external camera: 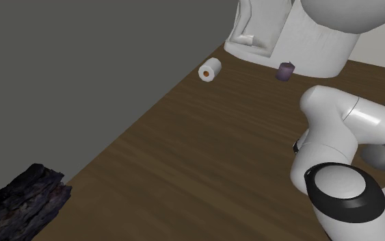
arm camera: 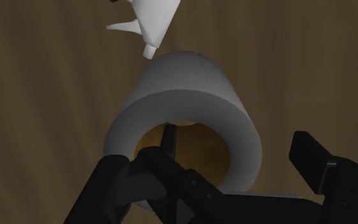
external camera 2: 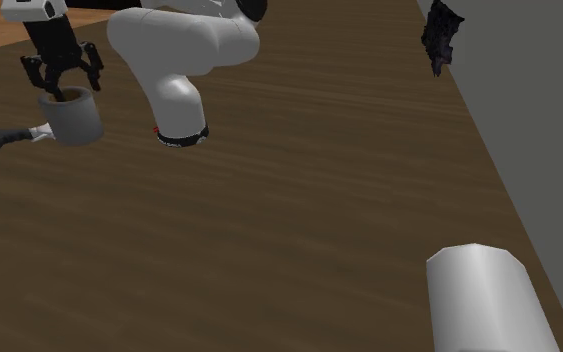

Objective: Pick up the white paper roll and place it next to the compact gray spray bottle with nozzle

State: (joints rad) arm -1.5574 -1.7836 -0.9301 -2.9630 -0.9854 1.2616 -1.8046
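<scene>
A: Wrist view first: where's the paper roll [arm camera: 190,83]?
B: Upright on the wooden floor [external camera 2: 299,200], just beside the nozzle of the spray bottle [arm camera: 153,19].
A: And the claw [external camera 2: 63,86]?
B: Released, fingers spread over the roll's top, one inside its core.

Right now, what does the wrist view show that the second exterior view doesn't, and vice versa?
Wrist view: the paper roll's brown hollow core, one of the fingers inside it, the other outside. Second exterior view: the white arm, another grey cylinder and a black lumpy object by the wall. Both: the roll, the gripper at it, the spray bottle beside it.
</scene>
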